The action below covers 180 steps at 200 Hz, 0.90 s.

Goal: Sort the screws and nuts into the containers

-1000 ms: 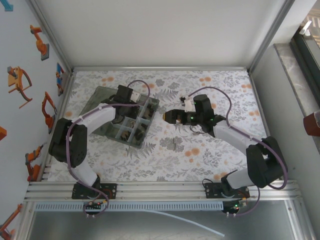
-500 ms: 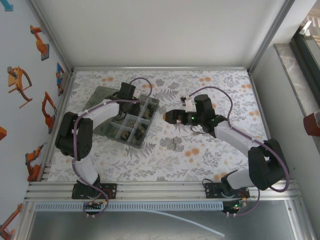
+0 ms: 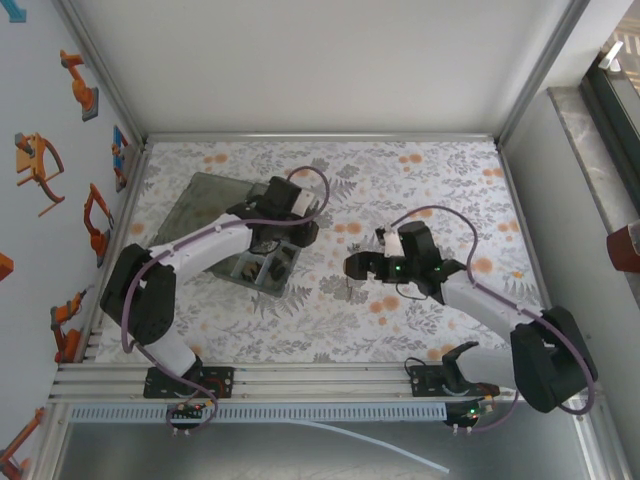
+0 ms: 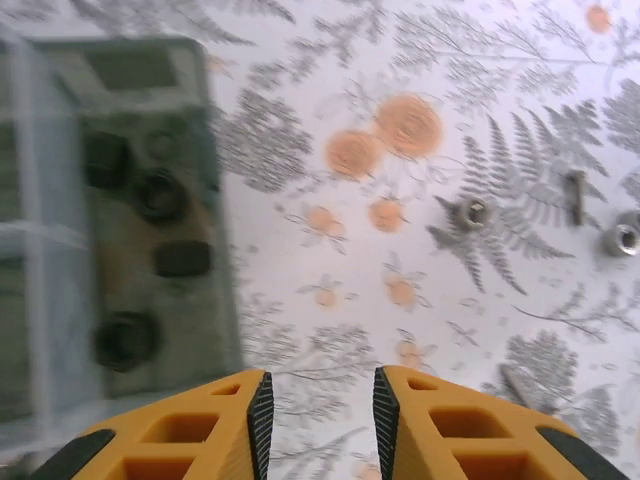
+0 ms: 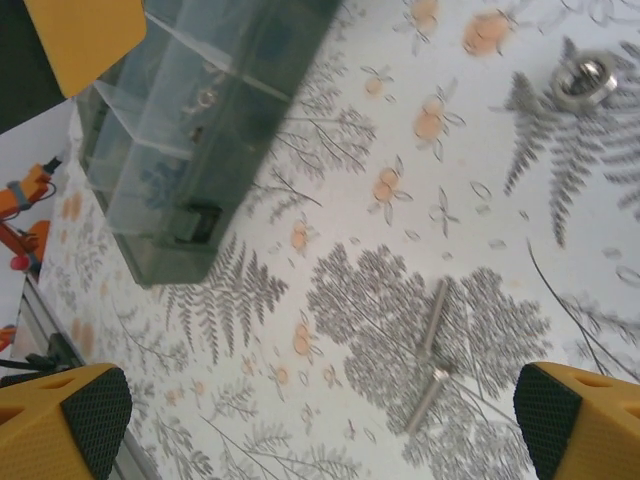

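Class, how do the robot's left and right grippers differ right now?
The left gripper has fingers a narrow gap apart; the right gripper has them spread wide. The left hangs beside the organizer box, the right above a loose silvery screw. Both have orange fingers with black pads, holding nothing.

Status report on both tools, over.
Left tool part open, empty, beside smoky-grey plastic organizer box. Right tool wide open over silvery long screw. Nothing blocks it.

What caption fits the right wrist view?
Open right gripper over a silvery screw on the floral cloth; organizer box upper left, nut upper right.
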Available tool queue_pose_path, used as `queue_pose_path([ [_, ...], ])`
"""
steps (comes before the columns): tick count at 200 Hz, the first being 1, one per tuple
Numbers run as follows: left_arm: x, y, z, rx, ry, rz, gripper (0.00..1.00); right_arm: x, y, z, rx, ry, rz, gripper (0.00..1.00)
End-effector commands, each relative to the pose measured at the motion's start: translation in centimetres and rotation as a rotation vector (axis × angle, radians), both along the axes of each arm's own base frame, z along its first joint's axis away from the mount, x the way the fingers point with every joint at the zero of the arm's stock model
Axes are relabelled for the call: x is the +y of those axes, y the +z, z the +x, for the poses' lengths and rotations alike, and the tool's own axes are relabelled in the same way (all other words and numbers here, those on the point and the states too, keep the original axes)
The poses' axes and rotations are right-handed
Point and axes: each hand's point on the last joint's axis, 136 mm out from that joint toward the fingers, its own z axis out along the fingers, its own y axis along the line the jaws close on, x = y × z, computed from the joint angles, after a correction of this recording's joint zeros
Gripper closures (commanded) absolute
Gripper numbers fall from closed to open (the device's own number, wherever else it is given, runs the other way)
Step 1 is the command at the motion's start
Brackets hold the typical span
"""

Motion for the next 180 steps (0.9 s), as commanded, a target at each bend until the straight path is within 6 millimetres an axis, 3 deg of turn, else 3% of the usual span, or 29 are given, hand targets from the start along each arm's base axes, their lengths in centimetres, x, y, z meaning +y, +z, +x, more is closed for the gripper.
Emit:
queue_pose_path([
  [1, -2.5, -2.8, -4.2, 0.253, 0.048, -0.019, 0.68, -1.8, -0.7, -1.5, 0.017, -0.061, -0.036, 0.0],
  [30, -5.7, -4.8, -7.2, 0.41, 0.056, 0.086, 0.65, -3.2, -0.9, -3.2, 0.006, -0.082, -0.041, 0.0],
  [60, -7.4, -7.1, -8.8, 0.488, 0.088, 0.199, 0.6, -3.8, -0.6, -3.8, -0.038, -0.096, -0.027, 0.0],
  [86, -8.2, -7.9, -9.1, 0.493, 0.118, 0.221, 0.6, -3.8, -0.7, -4.1, -0.043, -0.085, -0.029, 0.0],
  [119, -8.0, -8.7, -9.5, 0.472, 0.122, 0.299, 0.62, -3.8, -0.5, -4.2, -0.062, -0.069, -0.028, 0.0],
  [180, -8.8, -10.1, -8.3, 0.437, 0.122, 0.319, 0.66, -3.7, -0.5, -4.1, -0.068, -0.063, -0.029, 0.01],
])
